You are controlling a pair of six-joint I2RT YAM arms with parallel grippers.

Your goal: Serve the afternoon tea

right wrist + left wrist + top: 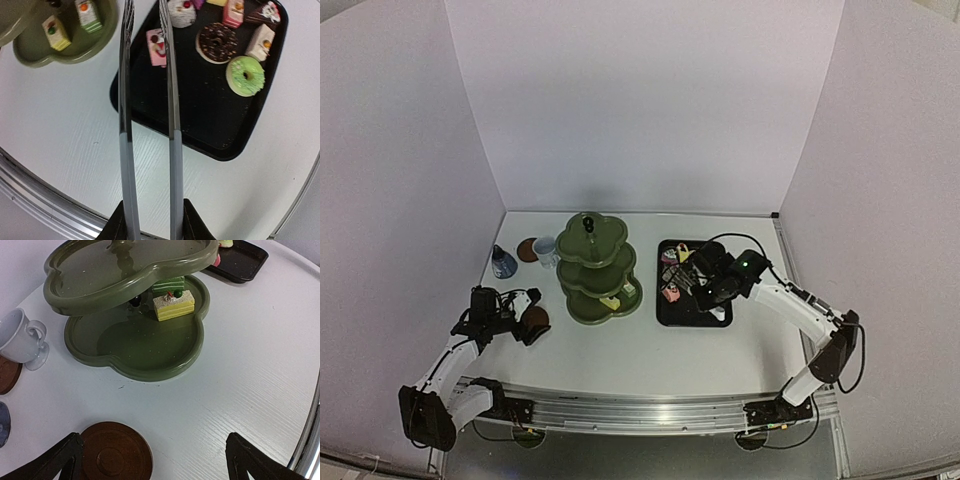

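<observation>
The olive-green three-tier stand (598, 268) holds a yellow cake (174, 305) and a green cake (168, 285) on its bottom tier. The white mug (20, 335) stands beside a brown coaster (7, 375), with the blue-grey pot (503, 262) beside it. My left gripper (150, 465) is open low over the table, and the second coaster (117, 455) lies flat by its left finger. My right gripper (150, 220) is shut on the thin metal tongs (171, 110). The tongs' arms are spread either side of a pink cake (155, 47) on the black tray (200, 115).
The tray also holds a chocolate doughnut (217, 42), a green doughnut (245, 75), a white cake (262, 42) and other small cakes at its far end. The stand (30, 55) sits just left of the tray. A metal rail (640, 408) runs along the near table edge.
</observation>
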